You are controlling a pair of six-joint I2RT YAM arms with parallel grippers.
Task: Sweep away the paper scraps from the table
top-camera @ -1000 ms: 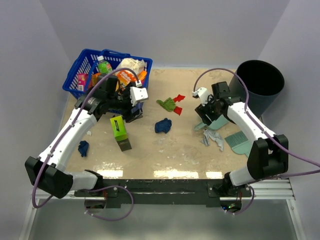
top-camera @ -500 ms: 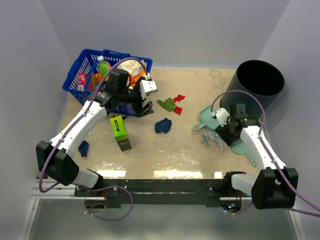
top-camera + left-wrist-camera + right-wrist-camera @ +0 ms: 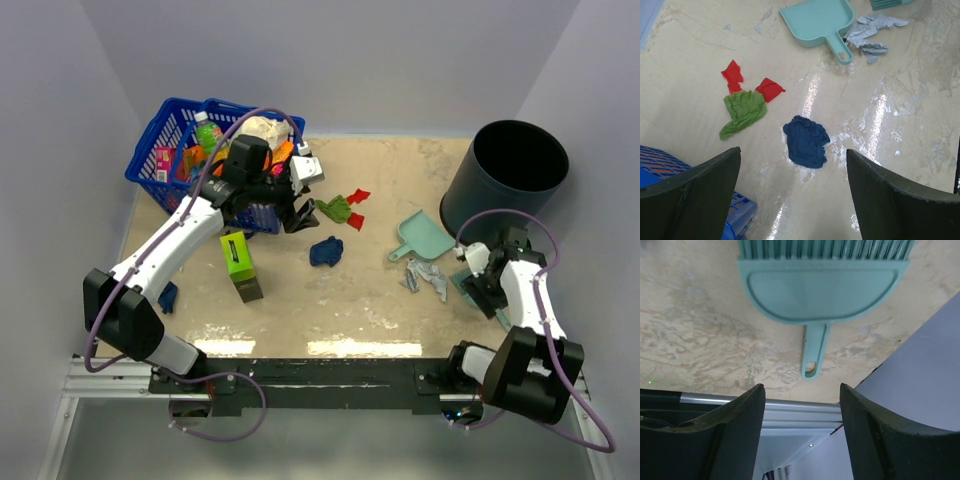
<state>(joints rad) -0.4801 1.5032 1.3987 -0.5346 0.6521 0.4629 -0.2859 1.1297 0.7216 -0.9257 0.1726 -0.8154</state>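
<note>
- Location: paper scraps (image 3: 326, 250) lie loose on the worktop (image 3: 380, 310). A grey wad is just beside the dustpan (image 3: 425, 236) handle. Blue, green and red wads lie left of the dustpan, and another blue one lies well left.
- Handling: the scraps are judged very light, soft and apt to skid, so they are to be swept, not pinched.
- The brush (image 3: 825, 285) is judged stiff and is best taken by its handle.
- Left fingers (image 3: 298, 213) are spread wide, with nothing held. Right fingers (image 3: 478, 288) are parted over the brush, empty.

You're running a left arm (image 3: 165, 250) and a right arm (image 3: 535, 295), both wearing white shells with black joints. A purple cable (image 3: 265, 113) is looping along each. A white camera block (image 3: 307, 170) is sitting on each wrist. The left gripper (image 3: 792, 160) and right gripper (image 3: 801, 390) are showing broad, matte black fingers (image 3: 690, 195).
</note>
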